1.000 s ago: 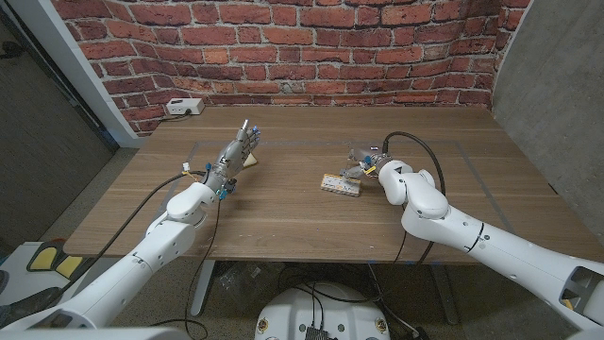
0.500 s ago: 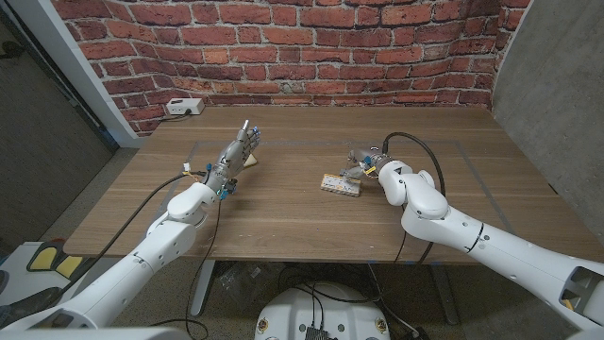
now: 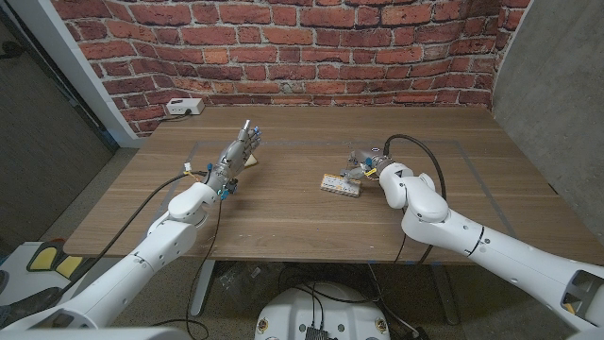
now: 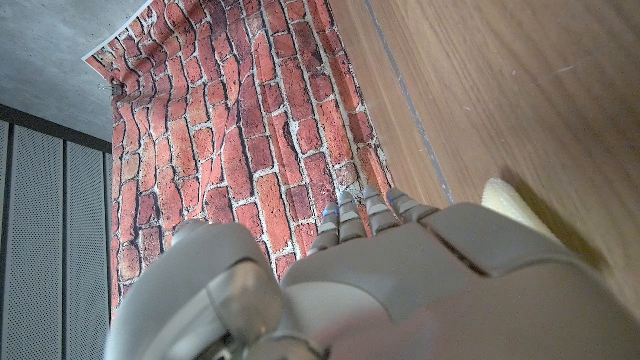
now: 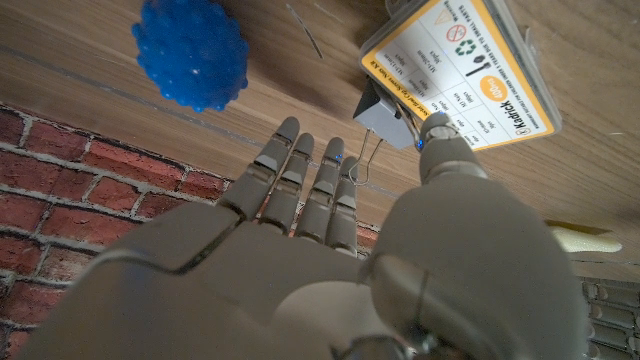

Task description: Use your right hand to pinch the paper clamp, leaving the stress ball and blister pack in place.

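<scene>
Paper clamp lies beside right hand, whose spread fingers hold nothing.

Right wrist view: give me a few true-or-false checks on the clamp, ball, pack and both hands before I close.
1. The clamp lies against the pack's edge. True.
2. The right hand already pinches the clamp. False: one fingertip is at it, the other fingers are spread and nothing is held.
3. The ball touches the pack. False: bare table lies between them.
4. The ball is red. False: it is blue.
5. The left hand holds nothing. True.
</scene>
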Controlling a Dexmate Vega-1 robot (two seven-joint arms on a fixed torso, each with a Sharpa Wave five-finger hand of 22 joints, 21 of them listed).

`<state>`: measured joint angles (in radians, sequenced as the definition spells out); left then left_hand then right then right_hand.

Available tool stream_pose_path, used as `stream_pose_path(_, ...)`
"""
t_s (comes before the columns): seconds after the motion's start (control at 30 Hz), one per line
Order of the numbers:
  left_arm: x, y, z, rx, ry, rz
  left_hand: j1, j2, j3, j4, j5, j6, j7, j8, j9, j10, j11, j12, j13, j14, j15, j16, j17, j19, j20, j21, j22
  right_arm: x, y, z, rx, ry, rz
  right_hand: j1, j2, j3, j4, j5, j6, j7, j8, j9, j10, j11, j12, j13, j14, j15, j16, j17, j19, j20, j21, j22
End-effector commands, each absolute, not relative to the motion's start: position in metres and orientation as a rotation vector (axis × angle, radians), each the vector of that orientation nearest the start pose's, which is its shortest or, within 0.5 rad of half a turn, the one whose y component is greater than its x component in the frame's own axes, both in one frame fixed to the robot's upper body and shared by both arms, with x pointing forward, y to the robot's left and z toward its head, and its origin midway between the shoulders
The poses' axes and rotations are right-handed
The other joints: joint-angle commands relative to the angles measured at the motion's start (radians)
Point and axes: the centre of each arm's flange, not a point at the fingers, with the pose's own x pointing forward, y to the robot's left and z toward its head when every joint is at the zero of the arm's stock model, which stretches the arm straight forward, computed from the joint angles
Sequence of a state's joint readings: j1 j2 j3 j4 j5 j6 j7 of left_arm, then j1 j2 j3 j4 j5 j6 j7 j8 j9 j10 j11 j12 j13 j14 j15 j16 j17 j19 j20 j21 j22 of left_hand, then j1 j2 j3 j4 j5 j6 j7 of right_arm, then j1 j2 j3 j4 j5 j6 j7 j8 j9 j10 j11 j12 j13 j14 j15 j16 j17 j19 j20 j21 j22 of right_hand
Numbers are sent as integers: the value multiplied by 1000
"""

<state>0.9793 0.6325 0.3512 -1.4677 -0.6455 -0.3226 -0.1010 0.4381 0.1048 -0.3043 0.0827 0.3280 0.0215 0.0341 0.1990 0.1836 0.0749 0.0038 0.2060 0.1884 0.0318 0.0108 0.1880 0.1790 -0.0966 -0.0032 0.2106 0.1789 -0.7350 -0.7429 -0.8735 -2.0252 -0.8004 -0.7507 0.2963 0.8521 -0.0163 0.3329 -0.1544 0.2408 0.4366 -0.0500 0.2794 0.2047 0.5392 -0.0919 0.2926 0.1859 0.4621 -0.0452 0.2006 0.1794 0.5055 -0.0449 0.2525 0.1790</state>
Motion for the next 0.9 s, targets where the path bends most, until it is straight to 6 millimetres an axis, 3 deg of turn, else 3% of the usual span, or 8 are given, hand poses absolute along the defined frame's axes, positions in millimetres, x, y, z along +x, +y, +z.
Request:
stream_pose_path(0.03,609,291,-47,70,-615,-322,7,-1,-1,3,-1,-1,-2,-2,4,4,0,-2,2,6,-3,0,4,-7,5,-1,5,564,-147,-24,-1549,-335,-20,14,1,7,4,4,19,-6,8,0,16,-3,5,0,16,-38,9,2,11,-16,10,6)
stream_pose_path(0.9,608,289,-44,81,-615,-322,9,0,-2,4,-3,-2,-2,-2,4,4,0,-2,2,4,-4,0,5,-5,8,-1,5,558,-157,-23,-1438,-391,-42,8,13,6,15,-3,71,-28,17,-1,62,-20,7,-2,61,-44,8,3,36,-15,13,7)
